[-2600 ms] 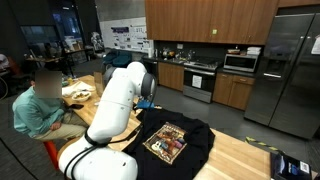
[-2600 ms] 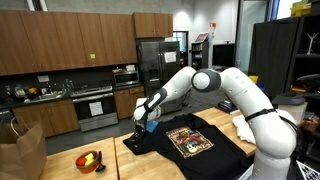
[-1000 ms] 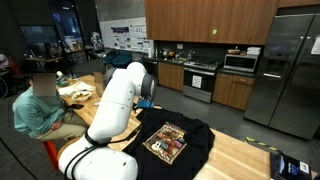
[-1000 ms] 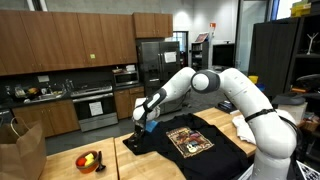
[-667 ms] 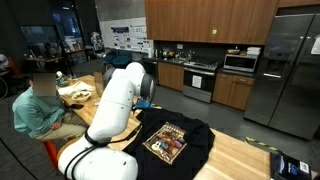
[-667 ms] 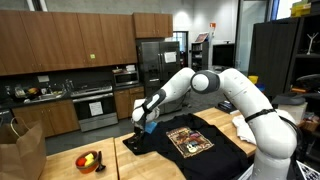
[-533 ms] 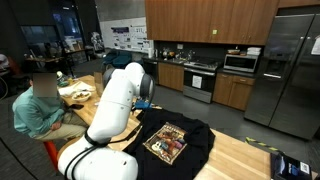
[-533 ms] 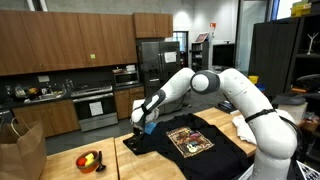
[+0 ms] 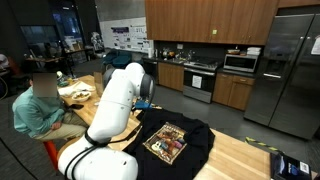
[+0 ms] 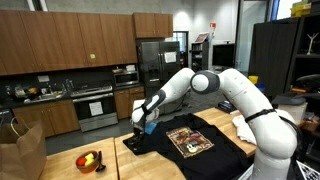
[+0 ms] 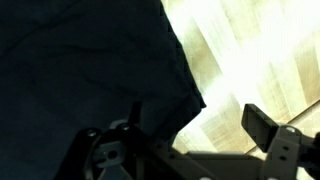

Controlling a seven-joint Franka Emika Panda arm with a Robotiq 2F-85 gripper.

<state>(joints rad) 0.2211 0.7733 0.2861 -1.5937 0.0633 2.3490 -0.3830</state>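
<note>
- Stillness is the main news. Compared with the pictures of a moment ago, the arm and the cloth are in the same places, so the claw is pausing and not travelling. The cloth under it is not gripped and has not been shifted.
- In an exterior view, the arm point(image 9: 120, 95) bends over the wooden surface point(image 9: 235, 155), and its own body hides most of the claw. The black T-shirt point(image 9: 175, 140) lies spread flat on this surface with the colourful print upwards. A person point(image 9: 40, 105) sits at the same surface, near the robot's base but well apart from the shirt. A stove point(image 9: 200, 80) and a refrigerator point(image 9: 290, 70) stand far behind along the wall.
- In an exterior view, the claw point(image 10: 140, 128) hangs low over the edge of the T-shirt point(image 10: 190, 140), at the corner farthest from the robot's base. From here I cannot tell whether it touches the cloth or stays just above it. A fruit bowl point(image 10: 90, 160) stands near on the bare wood, apart from the shirt. A paper bag point(image 10: 20, 150) stands farther away, at the border of the picture. Nothing lies between the claw and the cloth.
- In the wrist view, the claw point(image 11: 196, 113) is released, with the jaws standing wide and nothing held between them. Below them the dark shirt point(image 11: 80, 60) fills one side of the picture and the pale wood of the surface point(image 11: 260, 50) fills the other. The hem of the shirt runs just under the gap of the jaws.
</note>
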